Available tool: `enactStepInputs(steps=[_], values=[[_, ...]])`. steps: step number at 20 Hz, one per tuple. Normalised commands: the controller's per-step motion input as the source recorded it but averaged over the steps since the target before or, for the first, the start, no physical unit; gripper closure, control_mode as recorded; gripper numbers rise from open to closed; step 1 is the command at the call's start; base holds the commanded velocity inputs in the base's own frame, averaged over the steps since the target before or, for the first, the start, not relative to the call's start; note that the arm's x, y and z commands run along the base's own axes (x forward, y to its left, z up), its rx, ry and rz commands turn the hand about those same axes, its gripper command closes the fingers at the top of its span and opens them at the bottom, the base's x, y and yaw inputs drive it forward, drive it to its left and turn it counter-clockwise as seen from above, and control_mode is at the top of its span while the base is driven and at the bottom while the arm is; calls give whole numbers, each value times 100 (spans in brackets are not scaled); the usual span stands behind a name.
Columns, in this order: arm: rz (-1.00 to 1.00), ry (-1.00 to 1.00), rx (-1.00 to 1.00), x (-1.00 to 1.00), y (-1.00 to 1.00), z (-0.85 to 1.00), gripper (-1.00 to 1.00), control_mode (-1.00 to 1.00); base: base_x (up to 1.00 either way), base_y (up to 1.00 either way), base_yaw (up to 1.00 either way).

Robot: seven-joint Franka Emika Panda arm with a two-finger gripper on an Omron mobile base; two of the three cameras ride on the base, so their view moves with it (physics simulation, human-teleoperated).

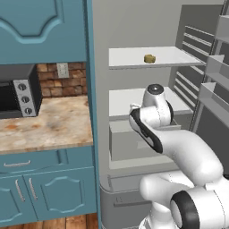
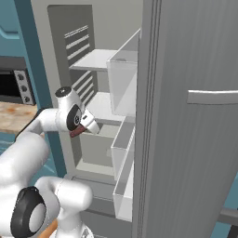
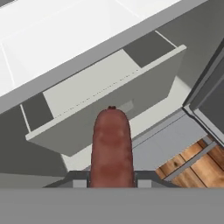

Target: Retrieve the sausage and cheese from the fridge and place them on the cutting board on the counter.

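The fridge stands open, and my arm reaches in front of its lower shelves. My gripper is shut on the sausage, a short dark-red cylinder that sticks out past the fingertips above the grey drawer. From the right base view the sausage shows as a dark-red stub at the gripper, in front of the drawer. The cheese, a small yellowish lump, lies on the upper white shelf. The cutting board and its counter are out of view.
The open fridge door with its clear bins stands close on the right. To the left of the fridge a marbled top over teal cabinets bears a black toaster oven. Wooden floor lies below.
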Motion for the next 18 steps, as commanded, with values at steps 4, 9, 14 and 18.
enactStepInputs(steps=[4, 9, 14, 18], values=[[0, 0, 0, 0, 0, 0, 100, -100, 0, 0, 0], [0, 0, 0, 0, 0, 0, 100, -100, 0, 0, 0], [0, 0, 0, 0, 0, 0, 100, 100, 0, 0, 0], [0, 0, 0, 0, 0, 0, 100, 100, -7, 0, 1]])
